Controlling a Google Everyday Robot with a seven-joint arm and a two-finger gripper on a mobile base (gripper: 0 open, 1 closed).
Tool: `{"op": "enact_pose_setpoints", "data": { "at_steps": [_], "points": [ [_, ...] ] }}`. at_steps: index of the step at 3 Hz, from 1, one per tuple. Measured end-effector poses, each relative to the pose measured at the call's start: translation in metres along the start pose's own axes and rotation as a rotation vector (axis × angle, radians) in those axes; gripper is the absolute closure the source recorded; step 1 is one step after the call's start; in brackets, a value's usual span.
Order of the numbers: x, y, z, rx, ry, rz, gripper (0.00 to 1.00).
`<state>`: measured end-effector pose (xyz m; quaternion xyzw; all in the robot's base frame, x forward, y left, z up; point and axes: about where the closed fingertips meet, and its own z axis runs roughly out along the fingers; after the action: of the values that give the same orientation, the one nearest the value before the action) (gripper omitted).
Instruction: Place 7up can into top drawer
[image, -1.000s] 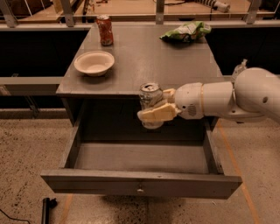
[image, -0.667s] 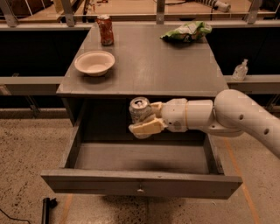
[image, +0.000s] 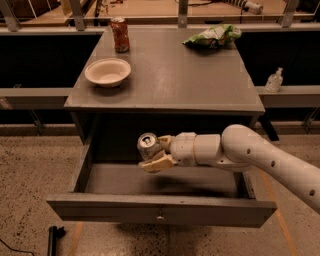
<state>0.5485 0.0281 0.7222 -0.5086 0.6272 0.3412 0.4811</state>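
The top drawer (image: 160, 212) is pulled open below the grey tabletop, its flat front panel and small knob toward me. My gripper (image: 154, 153) reaches in from the right on a white arm and is shut on the 7up can (image: 148, 145), a silver can with a shiny pull-tab top. The can is held upright above the drawer's floor, left of its middle, under the table's front edge.
On the grey table (image: 200, 85) stand a white bowl (image: 108, 72) at front left, a red-orange can (image: 119, 34) at back left, and a green chip bag (image: 213, 36) at back right. A sanitizer bottle (image: 273, 81) sits on a ledge at right.
My gripper has carried the can left and down, from beside the table's front edge to a spot over the open drawer's inside.
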Motion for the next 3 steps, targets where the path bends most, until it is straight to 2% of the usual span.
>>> {"op": "enact_pose_setpoints", "data": {
  "at_steps": [1, 2, 3],
  "points": [
    [0.029, 0.003, 0.038, -0.017, -0.012, 0.014, 0.74],
    [0.042, 0.003, 0.059, -0.020, -0.010, 0.015, 0.51],
    [0.052, -0.003, 0.071, -0.001, -0.002, 0.015, 0.28]
  ]
}}
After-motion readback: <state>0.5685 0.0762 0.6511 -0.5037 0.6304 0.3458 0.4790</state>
